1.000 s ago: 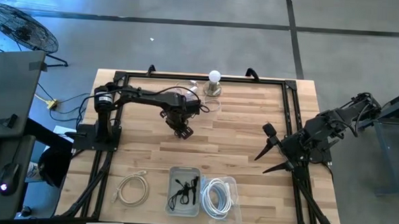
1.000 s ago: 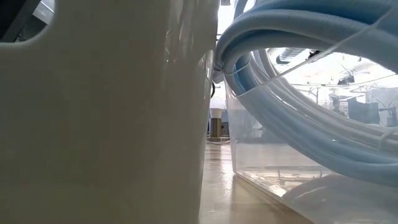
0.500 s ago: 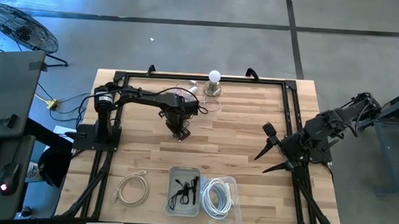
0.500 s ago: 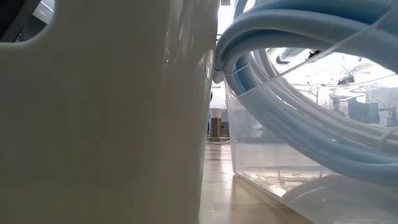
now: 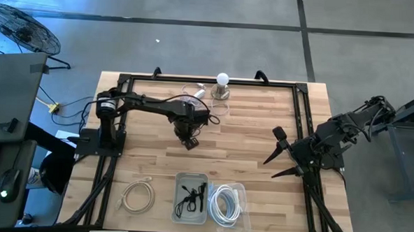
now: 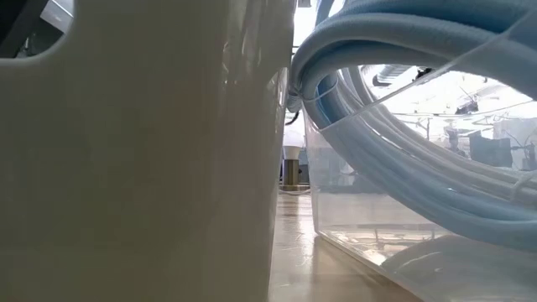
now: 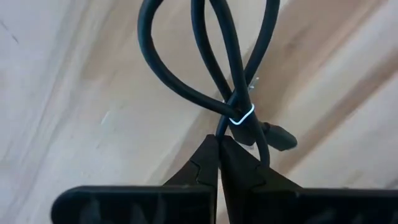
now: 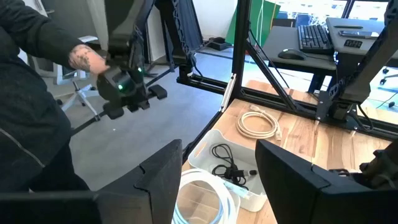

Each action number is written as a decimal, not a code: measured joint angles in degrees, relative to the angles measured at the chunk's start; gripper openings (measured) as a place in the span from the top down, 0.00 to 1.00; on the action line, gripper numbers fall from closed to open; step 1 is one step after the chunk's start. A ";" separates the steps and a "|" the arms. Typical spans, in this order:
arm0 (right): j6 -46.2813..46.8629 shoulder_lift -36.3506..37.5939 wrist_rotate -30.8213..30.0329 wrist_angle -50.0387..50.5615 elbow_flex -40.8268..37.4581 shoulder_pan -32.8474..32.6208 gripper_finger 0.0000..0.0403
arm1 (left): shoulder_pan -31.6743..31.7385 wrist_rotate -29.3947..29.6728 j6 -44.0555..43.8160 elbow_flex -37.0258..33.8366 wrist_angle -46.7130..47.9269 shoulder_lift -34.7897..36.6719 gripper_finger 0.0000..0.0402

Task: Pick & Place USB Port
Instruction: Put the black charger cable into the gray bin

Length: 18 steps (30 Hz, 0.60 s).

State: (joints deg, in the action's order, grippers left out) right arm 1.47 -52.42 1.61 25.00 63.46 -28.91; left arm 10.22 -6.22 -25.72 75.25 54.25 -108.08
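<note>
A black USB cable (image 7: 186,74), bundled in loops and bound by a white twist tie (image 7: 241,116), fills the left wrist view against the wooden table top. My left gripper (image 7: 219,139) is shut on it. In the high view that gripper (image 5: 189,142) stands over the middle of the table. My right gripper (image 5: 278,158) waits open near the table's right edge, and its fingers frame the right wrist view (image 8: 217,186). My left gripper pinches the cable bundle between its two fingertips (image 7: 208,149), just beside the twist tie at the bundle's bound end (image 7: 229,129). The fingers come from above, pointing down. The loops spread away beyond the fingertips. Whether the bundle lies on the wood or hangs clear, I cannot tell.
At the near edge stand a white tray (image 5: 178,199) with black cables and a clear bin (image 5: 239,189) with a white cable coil. A loose white coil (image 5: 138,195) lies to their left. A bulb on a base (image 5: 223,86) stands at the far edge. A person (image 8: 37,93) is at the table's near side.
My left gripper has turned a little about its own axis and shifted slightly toward the table's near edge. My right arm has kept still.
</note>
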 joint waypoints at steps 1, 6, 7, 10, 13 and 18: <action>-0.01 0.00 0.00 -0.01 0.00 0.00 0.51 | -0.33 0.51 0.05 1.20 1.09 0.22 1.00; 0.01 0.00 0.13 -0.39 0.00 0.00 0.51 | -2.57 3.48 0.46 8.64 9.86 2.41 1.00; 0.01 0.00 0.17 -0.43 0.00 0.00 0.51 | -3.42 3.79 0.38 10.29 12.90 2.91 1.00; 0.01 0.00 0.47 -0.64 0.00 -0.02 0.51 | -6.53 4.28 -1.47 16.24 17.60 4.53 1.00; 0.01 0.00 0.74 -0.58 0.00 -0.02 0.51 | -11.14 5.22 -5.40 22.96 23.62 5.89 1.00; 0.03 0.00 2.25 -0.54 0.00 -0.02 0.51 | -21.05 6.35 -17.14 31.88 27.18 7.07 1.00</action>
State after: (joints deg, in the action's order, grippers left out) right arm 1.50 -52.42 3.86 24.46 63.46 -28.93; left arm -10.83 0.13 -42.86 107.12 81.43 -101.01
